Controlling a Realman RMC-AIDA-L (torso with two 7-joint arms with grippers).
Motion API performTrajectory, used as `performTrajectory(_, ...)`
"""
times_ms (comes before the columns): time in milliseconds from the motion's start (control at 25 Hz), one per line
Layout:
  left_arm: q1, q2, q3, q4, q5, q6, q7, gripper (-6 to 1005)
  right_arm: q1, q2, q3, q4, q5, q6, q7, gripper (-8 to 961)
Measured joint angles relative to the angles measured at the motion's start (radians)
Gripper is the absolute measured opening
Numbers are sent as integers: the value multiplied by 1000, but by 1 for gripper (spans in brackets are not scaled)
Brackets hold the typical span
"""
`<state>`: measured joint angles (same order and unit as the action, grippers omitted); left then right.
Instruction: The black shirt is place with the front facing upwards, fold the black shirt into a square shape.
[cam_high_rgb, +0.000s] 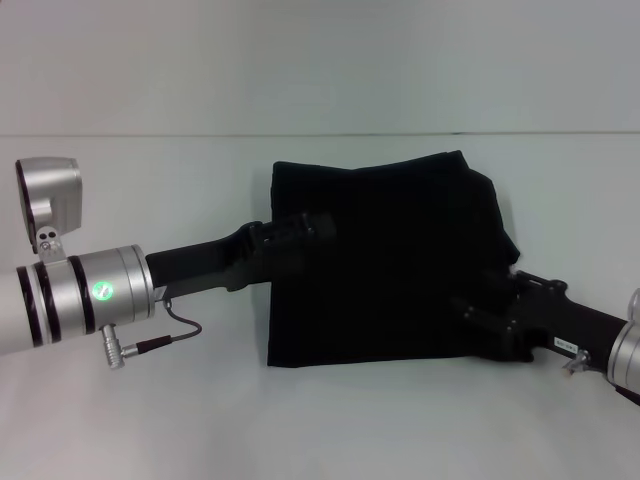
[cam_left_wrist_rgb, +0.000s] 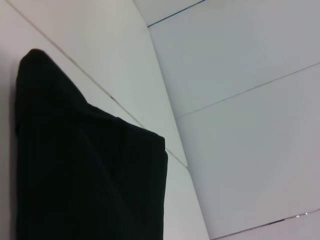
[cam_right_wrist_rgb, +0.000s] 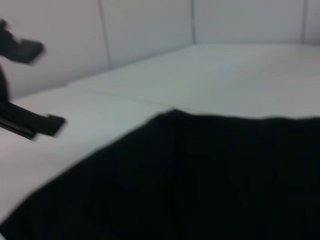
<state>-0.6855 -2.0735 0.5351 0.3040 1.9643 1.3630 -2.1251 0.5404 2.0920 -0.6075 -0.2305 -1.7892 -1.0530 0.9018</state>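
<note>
Both tools' tips lost against black shirt (cam_high_rgb: 390, 260)

Black shirt (cam_high_rgb: 385, 265), folded, on the white table.
Plain black cloth, roughly rectangular block in the middle of the table; near edge straight, far edge wavy, right side bunched and rumpled with a fold hanging over. No lettering or label visible.
</note>
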Motion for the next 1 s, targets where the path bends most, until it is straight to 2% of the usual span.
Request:
performTrajectory(280,-2,5,2,3,1,-24,-11,968,-8,0,16,4,6,39,4,684)
performTrajectory(520,-26,18,16,11,1,-117,-68,968,-34,-5,62,-22,9,-98,3,685)
performTrajectory(720,-65,36,114,14,2,-255,-120,969,-88,-8,57,-70,-5,-253,-1,686)
performTrajectory(1000,-101,20,188,10,2,-406,-127,968,-123,-7,49,-77,-129,-339,-7,691)
